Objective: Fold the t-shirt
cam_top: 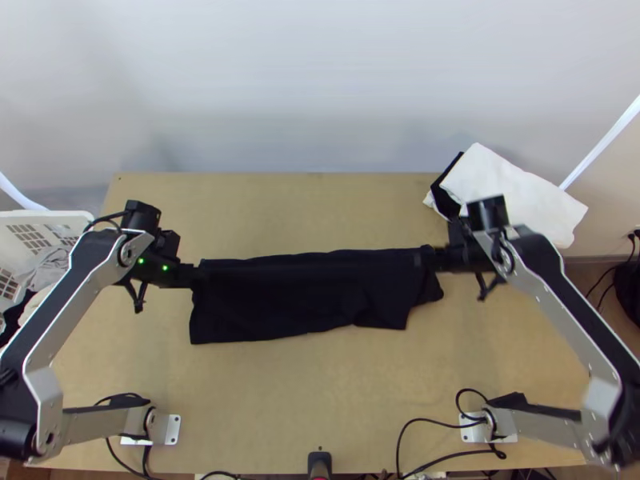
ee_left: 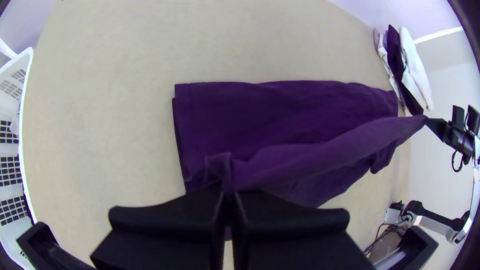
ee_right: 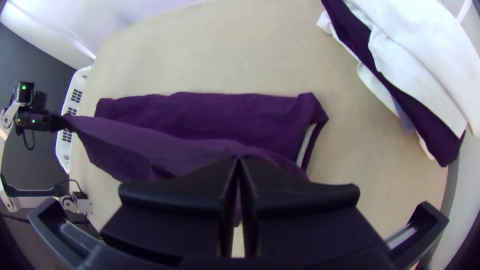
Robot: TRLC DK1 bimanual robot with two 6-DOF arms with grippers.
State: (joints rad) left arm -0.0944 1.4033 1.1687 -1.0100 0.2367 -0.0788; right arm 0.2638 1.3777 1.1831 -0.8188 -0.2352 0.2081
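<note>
Left arm point(cam_top: 68, 320) and right arm point(cam_top: 566, 322), elbows outward, both jaws inward, tight on the t-shirt point(cam_top: 296, 300).

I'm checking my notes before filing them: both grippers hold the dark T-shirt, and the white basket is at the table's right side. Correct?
Not quite: the top view shows the white basket at the table's left side. The left gripper and right gripper do hold the dark T-shirt.

Closed well above tabletop point(cam_top: 320, 392), raised t-shirt point(cam_top: 300, 296) beyond
</note>
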